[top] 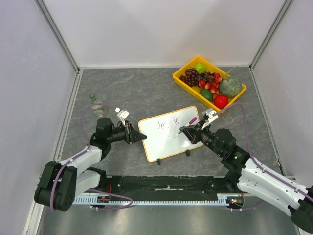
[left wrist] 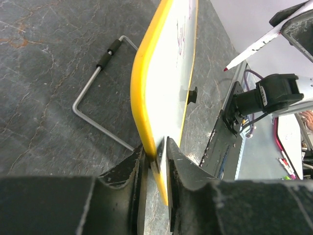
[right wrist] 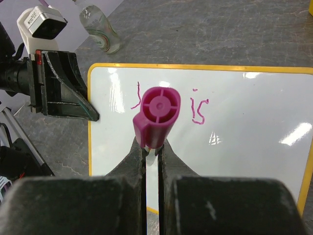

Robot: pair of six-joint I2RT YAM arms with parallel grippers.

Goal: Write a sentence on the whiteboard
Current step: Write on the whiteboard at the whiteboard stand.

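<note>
Clamping whiteboard — L gripper; marker — R gripper.

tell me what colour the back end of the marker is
Magenta pink. The marker shows best in the right wrist view, its back end facing the camera.

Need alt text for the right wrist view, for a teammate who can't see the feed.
The right gripper is shut on a magenta marker, seen end-on in front of the whiteboard, where pink writing shows a partly hidden first word and "is". The left gripper clamps the board's left edge; a clear bottle sits beyond.
</note>
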